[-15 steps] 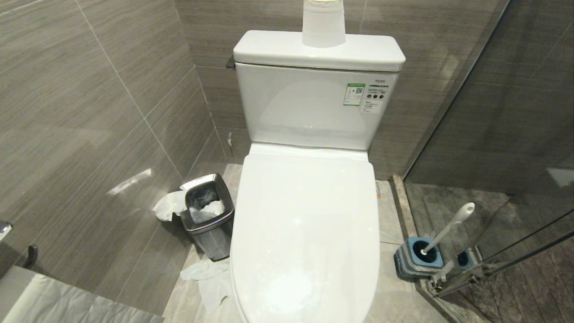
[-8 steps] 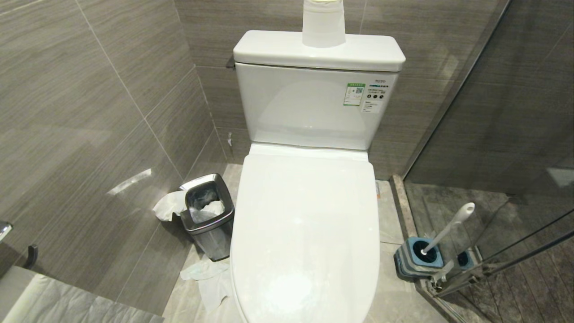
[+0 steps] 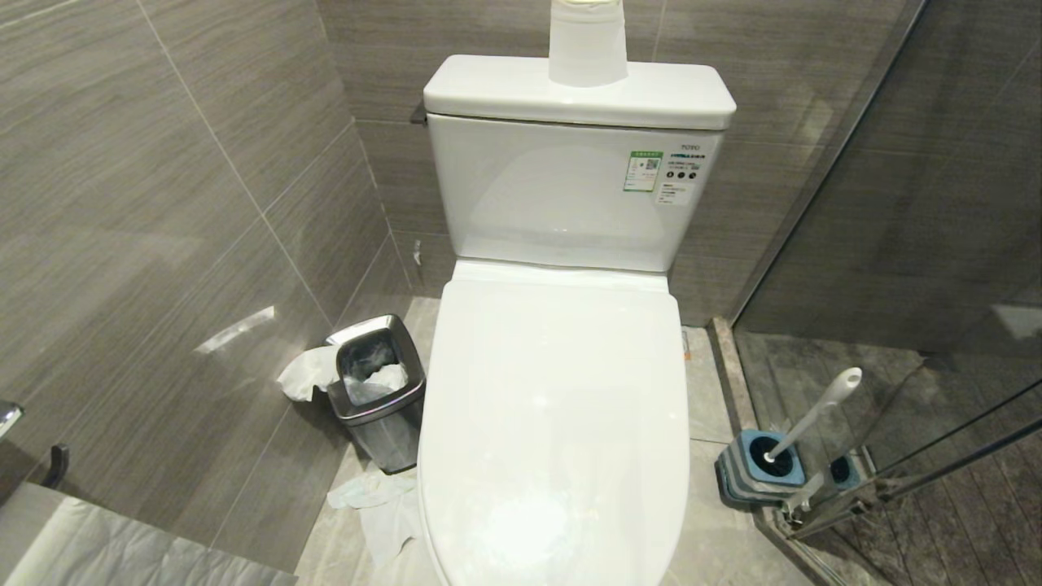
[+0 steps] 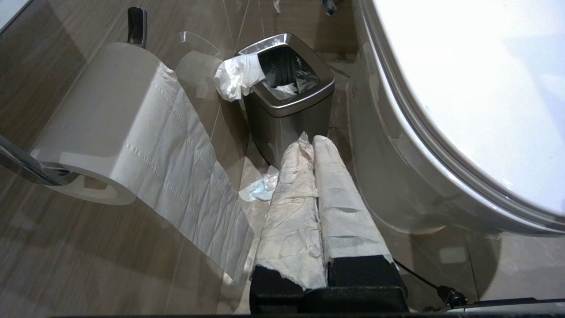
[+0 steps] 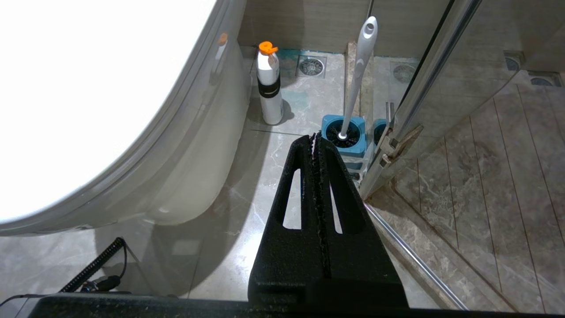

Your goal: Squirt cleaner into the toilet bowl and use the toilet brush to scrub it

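The toilet bowl [image 3: 553,423] stands in the middle of the head view with its white lid down, so the basin is hidden. On the floor to its right, the toilet brush [image 3: 814,415] leans in a blue-and-grey holder [image 3: 761,468]. A white cleaner bottle [image 5: 270,88] with an orange cap stands beside the toilet base. My right gripper [image 5: 315,137] is shut and empty, low over the floor just short of the toilet brush [image 5: 358,75]. On the toilet's other side, my left gripper [image 4: 311,139] is shut, its fingers wrapped in white paper. Neither arm shows in the head view.
A square steel bin [image 3: 378,391] with tissue hanging out stands left of the toilet, with crumpled tissue [image 3: 378,505] on the floor before it. A toilet paper roll [image 4: 101,128] hangs on the left wall. A glass shower door [image 5: 423,88] borders the brush holder.
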